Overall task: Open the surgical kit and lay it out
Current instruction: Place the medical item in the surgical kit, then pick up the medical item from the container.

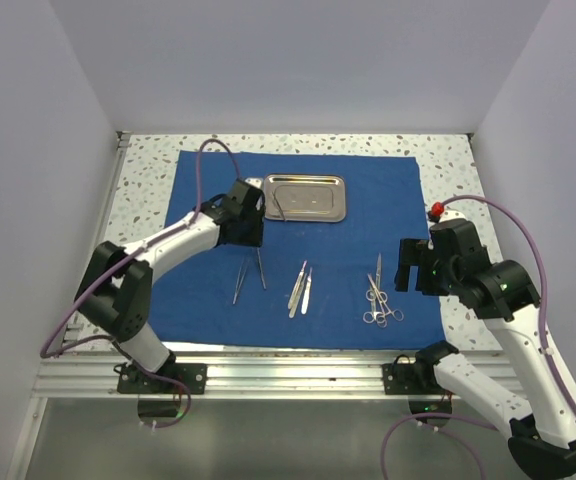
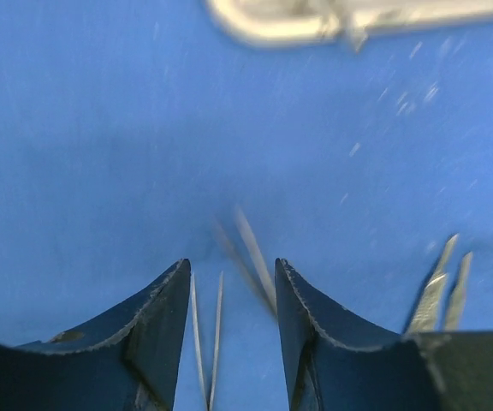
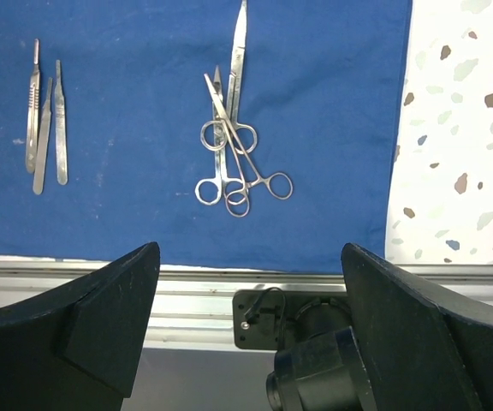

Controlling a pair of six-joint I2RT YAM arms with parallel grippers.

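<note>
The tweezers (image 2: 205, 342) lay on the blue cloth (image 2: 101, 128) below the fingers of the left hand (image 2: 232, 264), which stood apart. Their long axis ran from near to far. The right hand (image 3: 248, 248), wide apart, was farther away, before the scissors (image 3: 229, 128).

No text, label, brand, number or sign can be read in any view. If the steel tray (image 1: 306, 197) at the far side of the blue cloth (image 1: 208, 290) bears a stamp, it is too small to tell. The same holds for the flat-handled instruments (image 3: 60, 128) and the ring-handled instruments (image 3: 227, 163) on the cloth's near half, where no engraving can be made out.
</note>
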